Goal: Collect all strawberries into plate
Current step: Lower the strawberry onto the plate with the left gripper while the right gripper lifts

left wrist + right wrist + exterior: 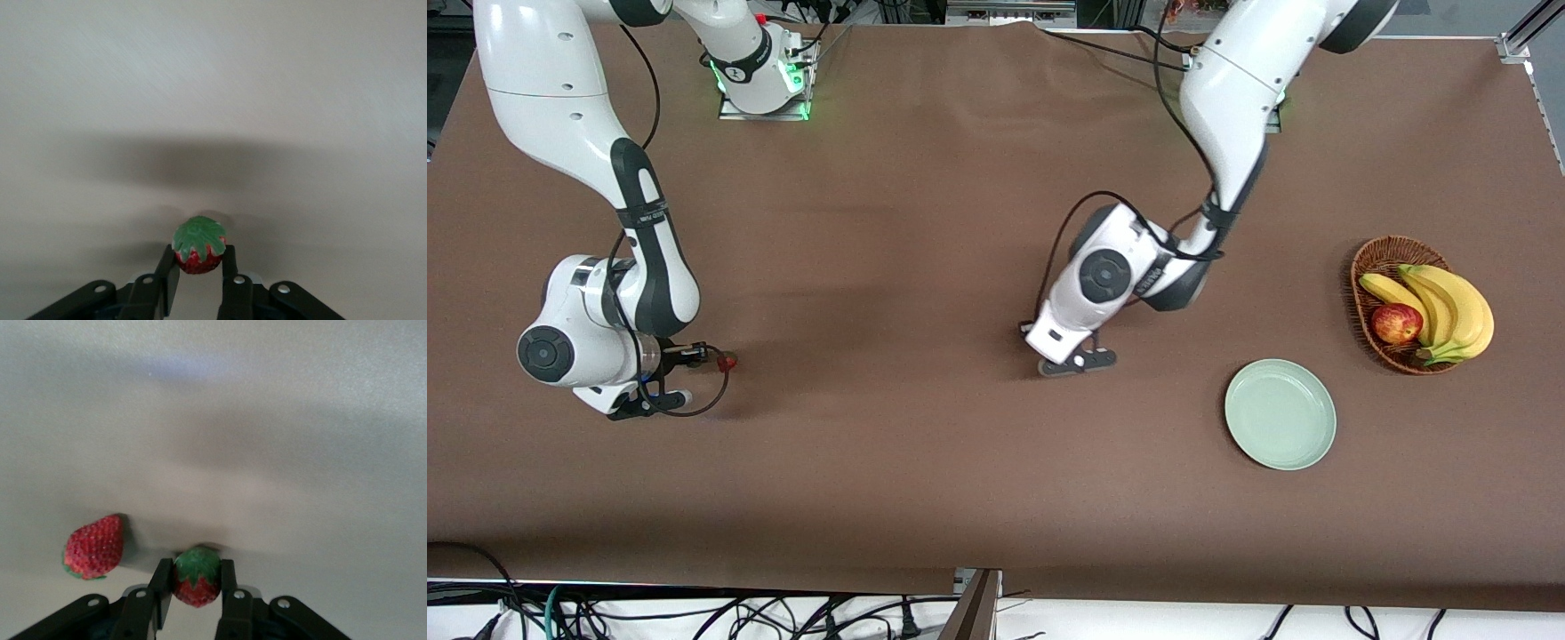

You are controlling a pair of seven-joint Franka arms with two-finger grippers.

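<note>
Near the middle of the brown table [925,222], the left gripper [1080,362] is low down, and its two fingers [168,267] are pinching one strawberry [198,248] between them. The berry's green cap shows just above the fingertips in the left wrist view; the front view hides this berry under the hand.

Toward the right arm's end of the table, the right gripper [710,357] is also low, with its fingers [160,583] pressed on a second strawberry [196,577]. A bit of that red berry peeks out at the fingertips in the front view too [728,361]. A third strawberry [94,547] lies on its side on the table just beside the one being pinched (the front view does not show it clearly).

The mint-green plate [1280,414] sits toward the left arm's end of the table, with nothing in it. A wicker basket [1369,258] with bananas [1449,307] and a red apple [1396,323] is near it, a little farther from the front camera.

So the step in hand looks like grabbing: both arms have a berry, and none is in the plate yet. Next, each berry should go up off the table and over to the plate. The left arm has a short trip. The right arm has a long one, and it should lift gently so it does not bump the third berry.
</note>
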